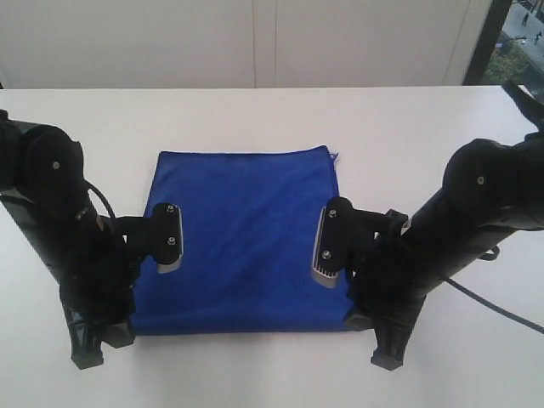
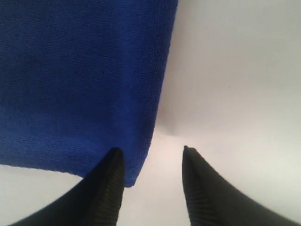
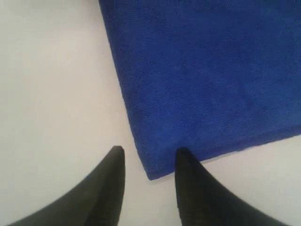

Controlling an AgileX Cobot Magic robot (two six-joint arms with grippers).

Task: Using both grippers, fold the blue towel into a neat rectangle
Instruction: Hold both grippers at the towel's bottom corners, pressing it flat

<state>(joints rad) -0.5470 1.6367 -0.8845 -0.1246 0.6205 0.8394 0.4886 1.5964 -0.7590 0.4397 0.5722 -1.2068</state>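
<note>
Left wrist view, first spotter: your left pincer [image 2: 150,149] stands apart, both black tips bare, nothing clamped. One tip sits over the corner of the blue towel [image 2: 80,80]. The other is over bare white worktop [image 2: 235,70] just beside the cloth's edge. I cannot tell whether either tip touches down.

Right wrist view, second spotter: same for you on this side. Your right pincer [image 3: 149,149] is apart, gripping nothing. The towel's corner lies between its two tips, one of them overlapping the hem.

First spotter: agreed. In the exterior view you have the towel lying flat in the middle of the worktop, its edges fairly straight. Your left arm [image 1: 51,178] and right arm [image 1: 484,187] flank it, one pincer at each near corner.

Second spotter: you can also see a small loose thread [image 1: 334,155] at the far right corner, and a pale wall [image 1: 255,42] behind the worktop.
</note>
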